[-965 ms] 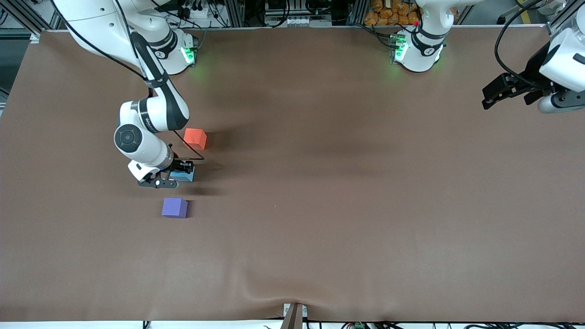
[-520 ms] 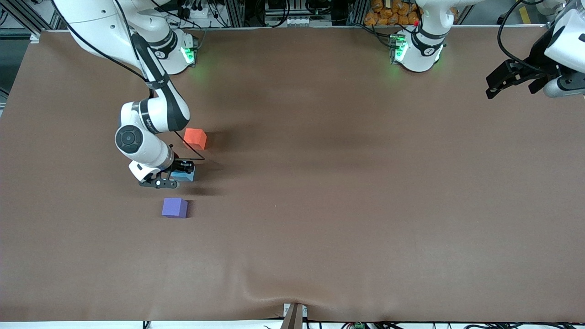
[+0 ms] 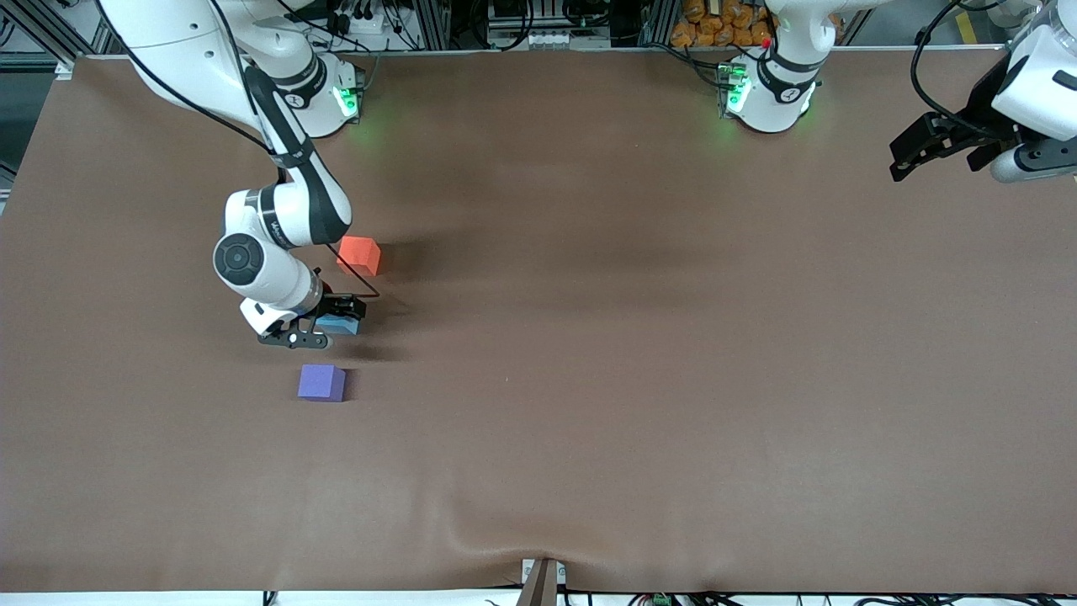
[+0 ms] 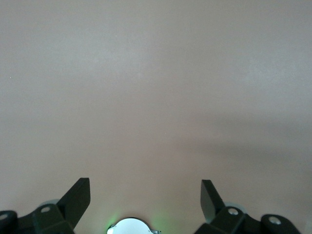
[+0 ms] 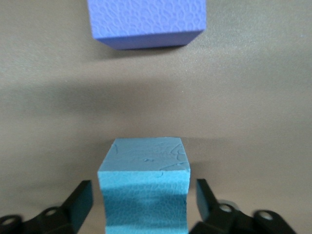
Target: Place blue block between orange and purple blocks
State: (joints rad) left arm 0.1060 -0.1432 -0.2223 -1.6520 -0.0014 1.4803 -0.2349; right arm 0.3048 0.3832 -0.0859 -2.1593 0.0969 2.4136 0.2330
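The blue block (image 3: 345, 326) (image 5: 144, 195) rests on the brown table (image 3: 589, 337). It lies between the orange block (image 3: 359, 254), farther from the front camera, and the purple block (image 3: 321, 383) (image 5: 146, 22), nearer to it. My right gripper (image 3: 323, 323) (image 5: 143, 190) is low around the blue block and open. Each of its fingers (image 5: 80, 197) stands a small gap off the block's sides. My left gripper (image 3: 934, 167) (image 4: 145, 187) waits open and empty above the table's edge at the left arm's end.
The two robot bases (image 3: 324, 93) (image 3: 770, 88) stand along the table's edge farthest from the front camera. A fold wrinkles the brown cover (image 3: 505, 547) near the front camera's edge.
My right gripper's fingers have opened off the blue block, which stays where it was on the table. The left gripper has drifted a little toward the robots' edge.
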